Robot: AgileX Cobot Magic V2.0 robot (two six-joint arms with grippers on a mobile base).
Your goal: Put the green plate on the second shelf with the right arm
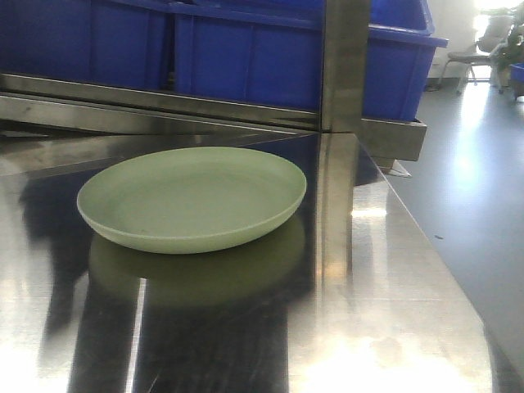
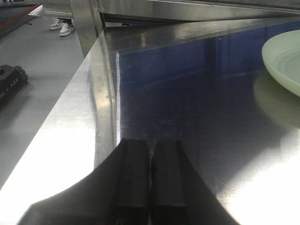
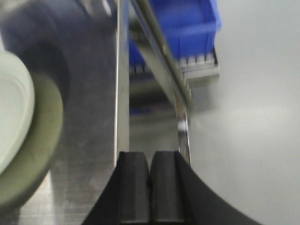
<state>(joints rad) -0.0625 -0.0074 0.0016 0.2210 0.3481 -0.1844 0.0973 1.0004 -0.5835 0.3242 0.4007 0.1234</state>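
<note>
Two end effectors show on my wrist feeds, and each has its pads pressed together with nothing clamped between them. The left end effector [image 2: 150, 180] hangs low over the steel table [image 2: 65, 140], near the edge where the grey floor [image 2: 37, 61] begins. From there I see only a slice of the green plate [image 2: 286, 58], well off to its right.

The right end effector [image 3: 150, 183] sits above the opposite table edge. The plate is off to its left and not touching it, though this feed is blurred.

On the front camera the plate lies flat on the table with its rim up and its reflection showing in the polished metal. It rests just left of an upright steel post [image 1: 340, 65] without touching it. Behind it a raised steel shelf [image 1: 164, 102] carries blue bins [image 1: 246, 49].
</note>
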